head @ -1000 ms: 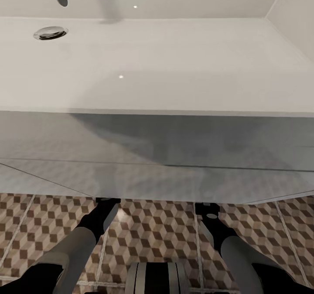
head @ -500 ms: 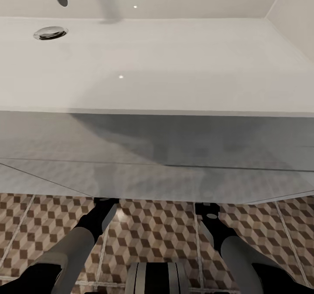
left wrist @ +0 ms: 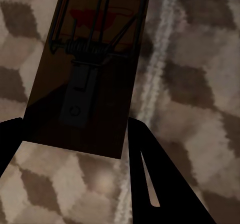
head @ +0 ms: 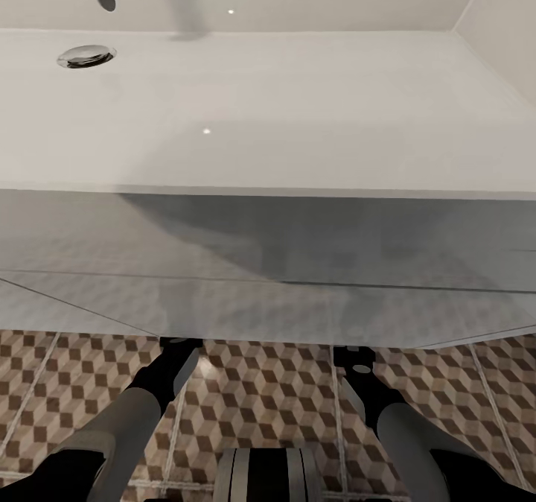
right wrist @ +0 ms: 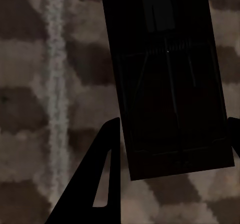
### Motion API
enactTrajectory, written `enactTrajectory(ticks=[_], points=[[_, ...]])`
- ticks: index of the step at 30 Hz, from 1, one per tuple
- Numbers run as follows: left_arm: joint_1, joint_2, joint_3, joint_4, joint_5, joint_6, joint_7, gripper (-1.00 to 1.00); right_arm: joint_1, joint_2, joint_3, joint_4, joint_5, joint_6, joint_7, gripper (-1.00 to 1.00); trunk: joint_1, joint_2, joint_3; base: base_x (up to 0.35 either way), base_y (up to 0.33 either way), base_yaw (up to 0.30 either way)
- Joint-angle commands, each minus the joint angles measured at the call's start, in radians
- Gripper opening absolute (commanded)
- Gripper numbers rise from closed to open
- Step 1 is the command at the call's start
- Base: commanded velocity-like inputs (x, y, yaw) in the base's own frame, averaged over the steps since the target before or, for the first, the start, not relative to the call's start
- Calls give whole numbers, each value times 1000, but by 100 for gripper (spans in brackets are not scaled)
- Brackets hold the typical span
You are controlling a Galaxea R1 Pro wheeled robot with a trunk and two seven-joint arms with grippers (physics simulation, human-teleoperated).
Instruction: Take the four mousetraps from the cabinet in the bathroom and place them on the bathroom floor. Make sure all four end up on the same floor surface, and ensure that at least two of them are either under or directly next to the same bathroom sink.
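Mousetraps are what we have in both wrist views: one mousetrap [left wrist: 87, 74] lies between the left gripper's [left wrist: 75, 149] dark fingers [left wrist: 155, 184], its spring coil, metal bar and red patch facing the camera, the cube-patterned bathroom floor [left wrist: 195, 84] behind it with a pale grout line running just beside the board. We cannot tell whether these jaws actually pinch the board or merely bracket it. Over on the other arm, a second mousetrap [right wrist: 167, 79] sits between the right gripper's [right wrist: 172, 149] fingers [right wrist: 95, 184], very dark, its wire frame barely readable, tiles and a grout line behind; here too we cannot tell if the jaws are clamped on it. From the head view, both arms reach down and forward under the edge of the wide white sink [head: 298, 115], its drain [head: 86, 56] at the far left, the glossy vanity front [head: 223, 264] below reflecting the tile pattern.
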Motion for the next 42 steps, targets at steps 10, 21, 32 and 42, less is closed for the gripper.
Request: enactTrajectory(ticks=[10, 21, 32, 42], points=[[0, 0, -4, -2, 6, 6, 6, -100, -1, 1, -8, 1, 9, -4, -1, -100, 0, 0, -1, 0, 0, 0], [0, 0, -6, 0, 5, 6, 5, -100, -1, 1, -8, 1, 9, -4, -1, -100, 0, 0, -1, 0, 0, 0], [0, 0, -6, 0, 4, 6, 6, -100, -1, 1, -7, 1, 10, -7, 0, -100, 0, 0, -1, 0, 0, 0], [0, 0, -6, 0, 4, 6, 5, -100, -1, 1, -7, 1, 10, -9, 0, -100, 0, 0, -1, 0, 0, 0]])
